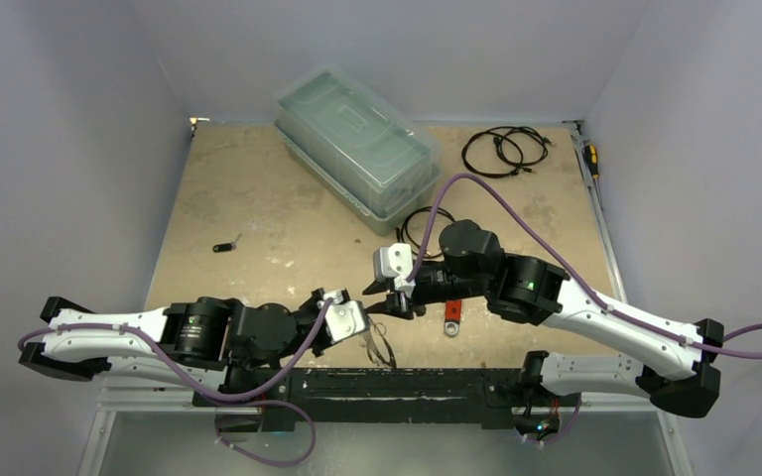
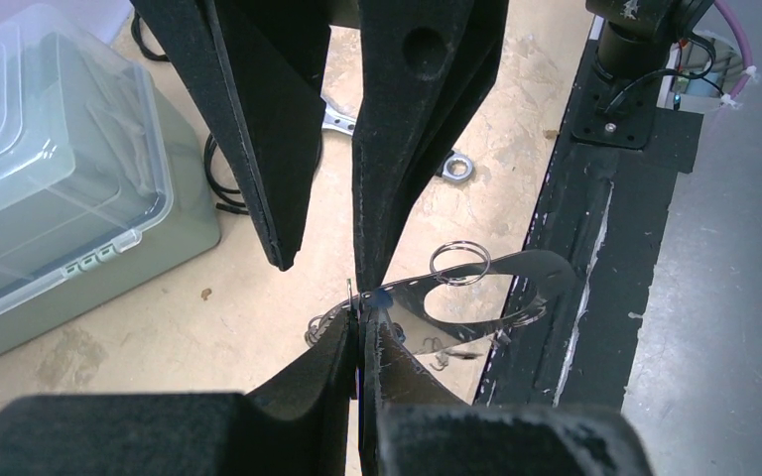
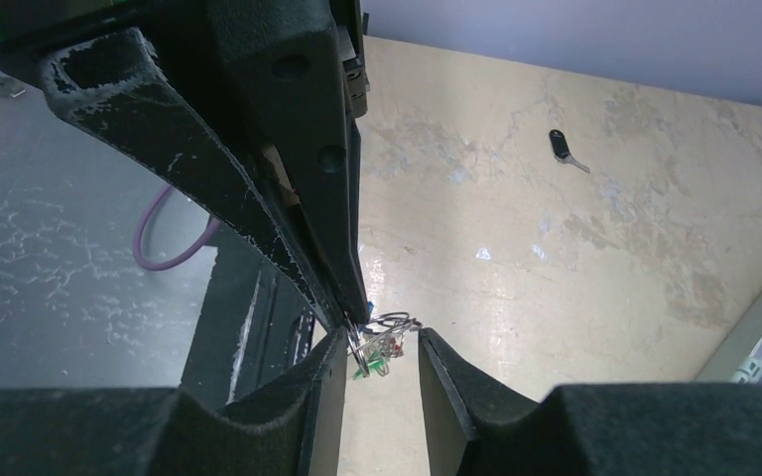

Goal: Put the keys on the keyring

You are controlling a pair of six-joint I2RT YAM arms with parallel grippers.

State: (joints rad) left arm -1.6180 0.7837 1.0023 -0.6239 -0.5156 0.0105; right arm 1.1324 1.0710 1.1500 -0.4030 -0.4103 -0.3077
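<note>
My left gripper (image 2: 360,315) is shut on the thin silvery keyring (image 2: 516,270), which arcs out to the right above the table's front edge. A small split ring (image 2: 456,263) sits on that loop. Small keys with green and red tags (image 3: 375,359) hang in a cluster at the pinch. My right gripper (image 3: 382,337) faces the left one, its jaws apart on either side of that cluster; one finger (image 3: 332,382) is close beside the rings. From above, the left gripper (image 1: 365,319) and right gripper (image 1: 382,300) meet tip to tip, the keyring (image 1: 379,344) dangling below. A black-tagged key (image 1: 223,247) lies alone far left.
A red-handled wrench (image 1: 451,315) lies just right of the grippers. A clear lidded box (image 1: 357,149) stands at the back, with black coiled cables (image 1: 501,151) at the back right and another coil (image 1: 419,226) by the box. The black base rail (image 1: 407,382) runs along the near edge.
</note>
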